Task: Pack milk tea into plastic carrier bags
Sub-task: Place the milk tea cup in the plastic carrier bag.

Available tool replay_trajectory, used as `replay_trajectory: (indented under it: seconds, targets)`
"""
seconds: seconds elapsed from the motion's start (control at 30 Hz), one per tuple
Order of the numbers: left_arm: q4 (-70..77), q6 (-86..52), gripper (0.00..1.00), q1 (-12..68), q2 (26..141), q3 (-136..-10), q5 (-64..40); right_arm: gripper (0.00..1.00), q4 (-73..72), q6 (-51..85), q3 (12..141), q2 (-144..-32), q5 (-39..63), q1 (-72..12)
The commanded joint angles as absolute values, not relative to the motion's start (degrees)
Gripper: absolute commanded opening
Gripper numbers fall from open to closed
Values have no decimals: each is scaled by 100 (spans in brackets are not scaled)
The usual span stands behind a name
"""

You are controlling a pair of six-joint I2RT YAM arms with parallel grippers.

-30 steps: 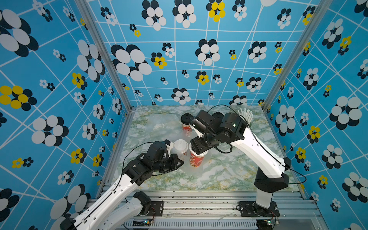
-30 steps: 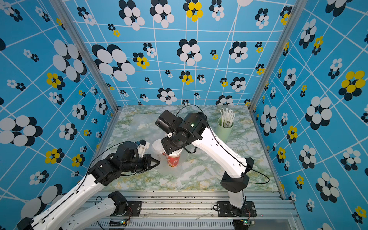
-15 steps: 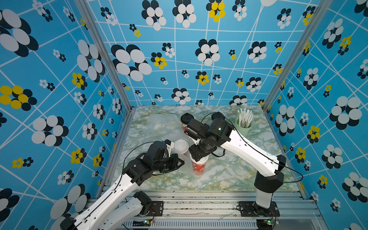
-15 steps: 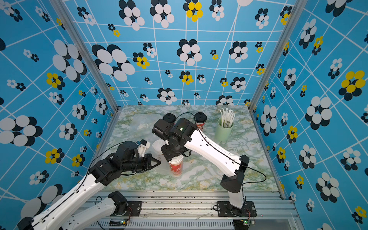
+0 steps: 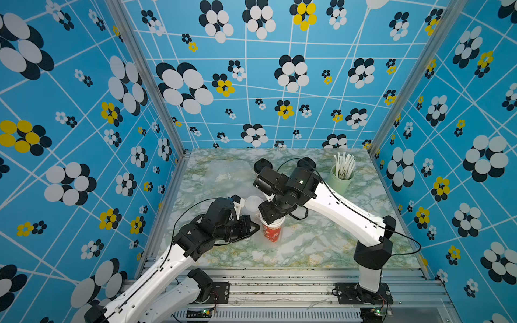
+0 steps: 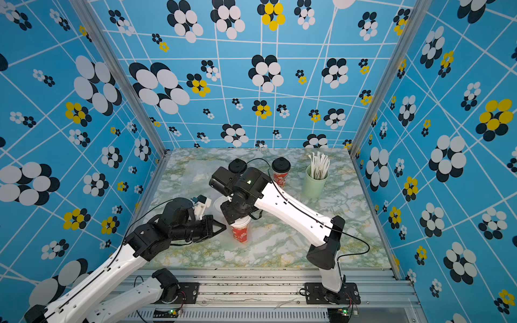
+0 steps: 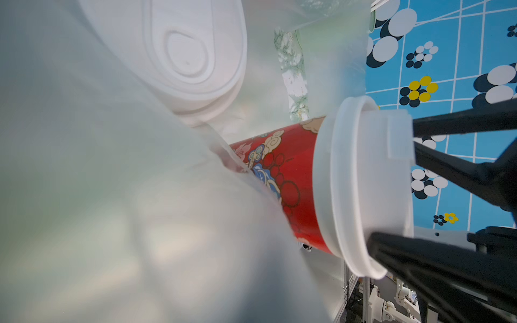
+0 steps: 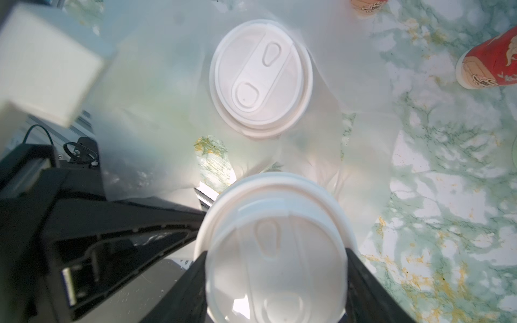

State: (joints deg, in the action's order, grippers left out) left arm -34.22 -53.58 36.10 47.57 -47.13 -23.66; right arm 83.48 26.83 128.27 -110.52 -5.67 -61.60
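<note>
Right wrist view: the right pincer (image 8: 275, 279) is clamped on the white lid of a red milk tea cup (image 8: 275, 240), hanging it upright just beside a second white-lidded cup (image 8: 260, 75) that already stands inside the filmy carrier bag (image 8: 156, 112), near the middle of the marbled surface (image 5: 321, 246). The left pincer (image 6: 223, 227) is closed, apparently pinching the bag's rim to hold the mouth open. In the left wrist view the film laps over the held cup's lower body, though whether its base has touched down cannot be told. The danger lies in that loose rim: the descending base could snag it, fold it under and leave the cup outside the bag, or nudge its neighbour over. A grip on the lid alone could also pop it free. Compared with a second ago, the right arm has sunk lower and drawn toward the near edge, uncovering a black-lidded cup (image 6: 280, 172) near the far edge, while the left arm has not moved.
</note>
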Motion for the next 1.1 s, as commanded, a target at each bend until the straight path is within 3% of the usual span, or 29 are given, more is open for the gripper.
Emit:
replay_trajectory:
  seconds: [0.0, 0.53, 1.07]
  targets:
    - [-3340, -5422, 0, 3597, 4753, -4910, -2434, 57, 8386, 2688, 13046, -11266, -688, -6194]
    - [-3393, -5515, 0, 3596, 4588, -4992, -2379, 55, 7288, 2857, 11579, -10982, -717, -6196]
    - [-3539, -5521, 0, 3594, 4433, -5186, -2214, 55, 7128, 2949, 10762, -10725, -737, -6152]
